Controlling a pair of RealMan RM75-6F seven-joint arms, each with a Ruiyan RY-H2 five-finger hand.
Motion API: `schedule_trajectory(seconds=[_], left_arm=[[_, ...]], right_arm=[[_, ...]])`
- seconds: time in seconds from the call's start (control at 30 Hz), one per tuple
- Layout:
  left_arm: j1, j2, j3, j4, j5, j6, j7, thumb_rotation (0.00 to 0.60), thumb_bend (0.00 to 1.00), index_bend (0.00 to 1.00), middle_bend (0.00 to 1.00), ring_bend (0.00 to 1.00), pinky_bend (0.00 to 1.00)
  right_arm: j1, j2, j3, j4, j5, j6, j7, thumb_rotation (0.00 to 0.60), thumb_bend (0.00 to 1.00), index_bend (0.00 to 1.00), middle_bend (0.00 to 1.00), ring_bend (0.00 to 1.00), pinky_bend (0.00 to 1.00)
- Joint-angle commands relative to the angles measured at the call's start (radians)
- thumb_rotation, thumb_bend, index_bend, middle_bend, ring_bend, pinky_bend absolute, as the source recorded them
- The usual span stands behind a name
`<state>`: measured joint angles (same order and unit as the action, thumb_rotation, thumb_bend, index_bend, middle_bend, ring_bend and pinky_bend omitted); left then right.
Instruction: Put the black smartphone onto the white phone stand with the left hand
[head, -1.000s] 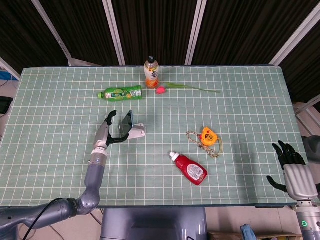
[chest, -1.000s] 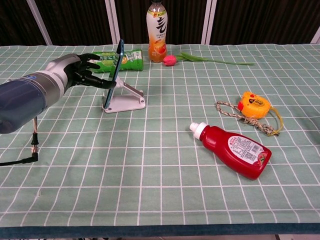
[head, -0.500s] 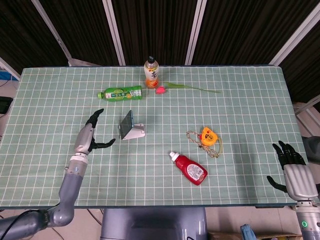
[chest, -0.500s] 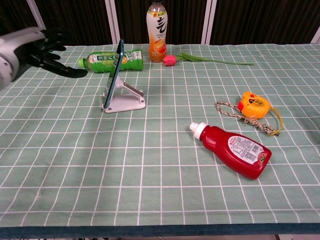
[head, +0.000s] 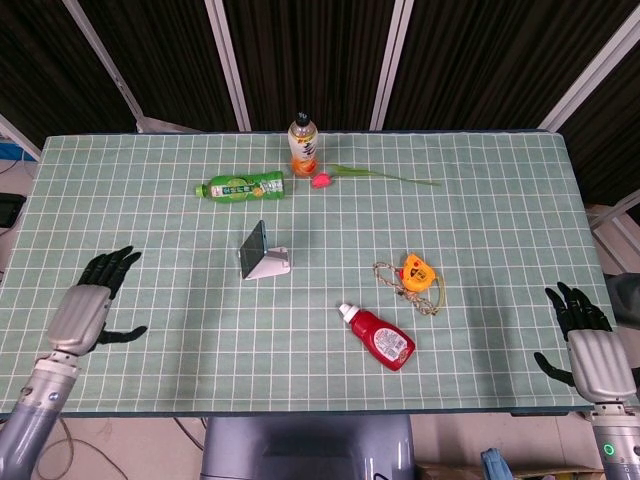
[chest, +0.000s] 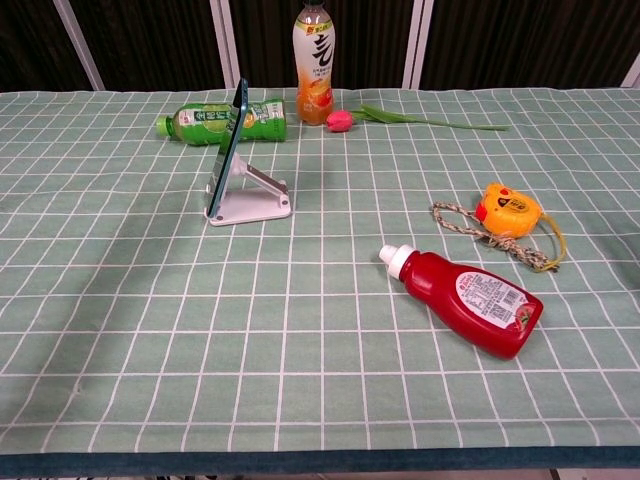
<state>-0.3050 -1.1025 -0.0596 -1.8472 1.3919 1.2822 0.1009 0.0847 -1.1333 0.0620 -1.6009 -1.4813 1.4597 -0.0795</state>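
The black smartphone (head: 253, 247) (chest: 228, 150) leans upright on the white phone stand (head: 271, 265) (chest: 253, 200) left of the table's middle. My left hand (head: 88, 310) hovers near the table's front left edge, far from the stand, fingers spread and holding nothing. My right hand (head: 587, 343) hovers at the front right corner, fingers apart and empty. Neither hand shows in the chest view.
A green bottle (head: 241, 186) (chest: 217, 121) lies behind the stand. An orange drink bottle (head: 303, 145) (chest: 314, 37) stands at the back with a pink flower (head: 322, 180) (chest: 341, 120) beside it. A red ketchup bottle (head: 380, 337) (chest: 467, 298) and a yellow tape measure (head: 417, 271) (chest: 507, 210) lie to the right.
My left hand let go of the phone and drew back toward the front left edge, leaving the chest view. The phone stays on the stand. The right hand has not moved.
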Motion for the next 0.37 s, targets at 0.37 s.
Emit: schedule_trajectory(seconds=[0.37], left_arm=[[0.186,0.004,0.103,0.247,0.134,0.231,-0.018,0.600,0.07,0.00,0.00,0.00,0.00]], right_arm=[[-0.002,-0.002,-0.001,0.001,-0.005,0.006,-0.003,0.600,0.32,0.05,0.00,0.00,0.18]])
